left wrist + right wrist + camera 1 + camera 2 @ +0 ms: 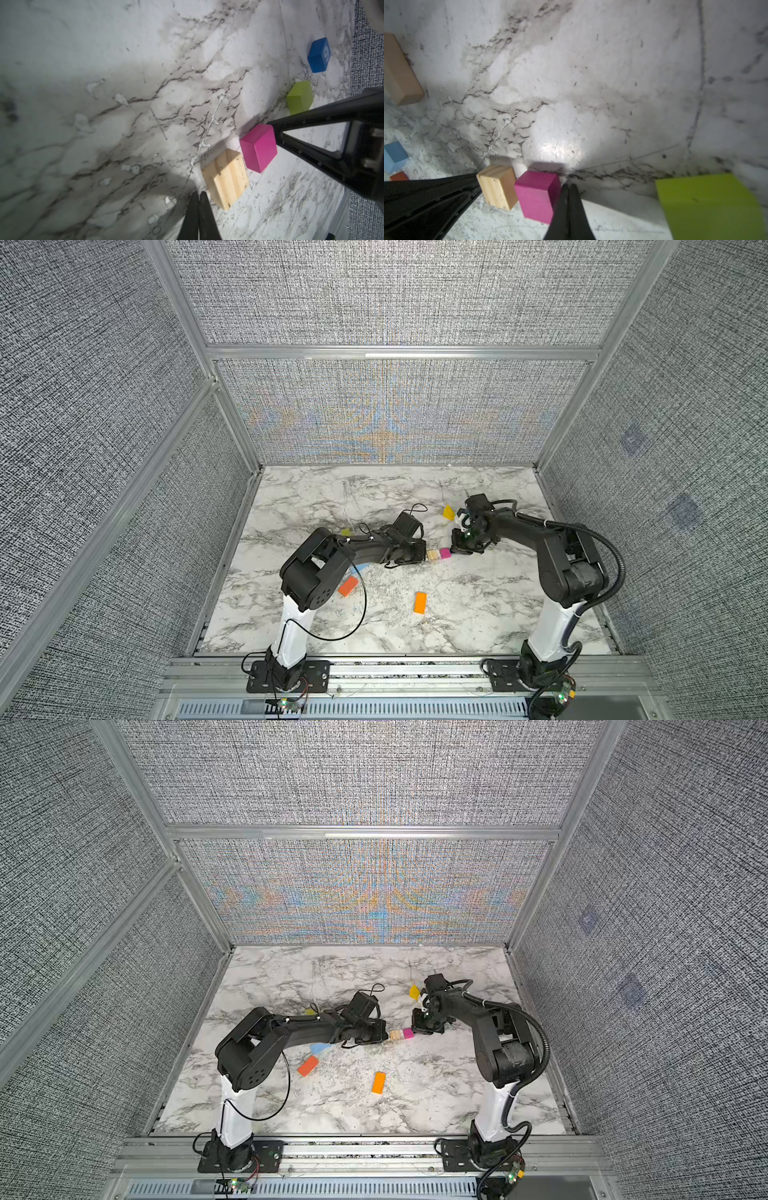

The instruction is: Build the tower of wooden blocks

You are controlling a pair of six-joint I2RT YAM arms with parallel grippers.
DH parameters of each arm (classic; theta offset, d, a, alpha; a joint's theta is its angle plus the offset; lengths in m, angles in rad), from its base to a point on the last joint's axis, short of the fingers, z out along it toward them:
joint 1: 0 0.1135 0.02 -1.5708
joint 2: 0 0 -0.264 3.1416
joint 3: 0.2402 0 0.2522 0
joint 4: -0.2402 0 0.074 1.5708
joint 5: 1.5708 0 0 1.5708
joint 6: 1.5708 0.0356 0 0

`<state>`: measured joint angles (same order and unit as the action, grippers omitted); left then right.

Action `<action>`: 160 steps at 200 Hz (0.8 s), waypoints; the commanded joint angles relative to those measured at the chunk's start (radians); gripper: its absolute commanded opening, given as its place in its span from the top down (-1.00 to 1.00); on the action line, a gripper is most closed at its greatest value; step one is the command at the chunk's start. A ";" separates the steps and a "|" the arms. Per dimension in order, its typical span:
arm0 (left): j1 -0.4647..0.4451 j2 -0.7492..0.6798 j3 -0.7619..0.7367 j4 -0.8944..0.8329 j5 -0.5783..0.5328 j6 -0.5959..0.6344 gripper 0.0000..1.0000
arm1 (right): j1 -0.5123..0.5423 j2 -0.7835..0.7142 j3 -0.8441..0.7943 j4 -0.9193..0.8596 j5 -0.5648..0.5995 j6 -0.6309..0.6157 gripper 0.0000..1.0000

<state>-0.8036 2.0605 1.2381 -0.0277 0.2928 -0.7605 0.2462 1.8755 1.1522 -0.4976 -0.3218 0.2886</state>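
Fingers of the left gripper (198, 193) and right gripper (569, 185), clenched empty, bracket the bare-wood cube (225, 178) and magenta cube (258, 148) side by side between them, likely squaring the base; next, one must open to fetch another block.

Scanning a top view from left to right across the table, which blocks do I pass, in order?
Orange block → orange bar → bare wood block → magenta cube. Other blocks overlap these sideways, so I leave them out.
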 commanded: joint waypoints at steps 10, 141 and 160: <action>-0.006 0.010 0.015 -0.020 -0.001 0.000 1.00 | 0.011 0.004 0.003 -0.004 -0.014 -0.004 1.00; -0.016 0.031 0.044 -0.037 -0.004 0.003 1.00 | 0.043 0.011 0.009 -0.007 -0.016 -0.006 1.00; -0.016 0.024 0.044 -0.048 -0.010 0.006 1.00 | 0.043 0.005 0.012 -0.015 -0.002 -0.006 0.95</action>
<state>-0.8162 2.0838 1.2789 -0.0471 0.2874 -0.7631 0.2836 1.8812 1.1576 -0.4980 -0.3206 0.2886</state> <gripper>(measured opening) 0.061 0.049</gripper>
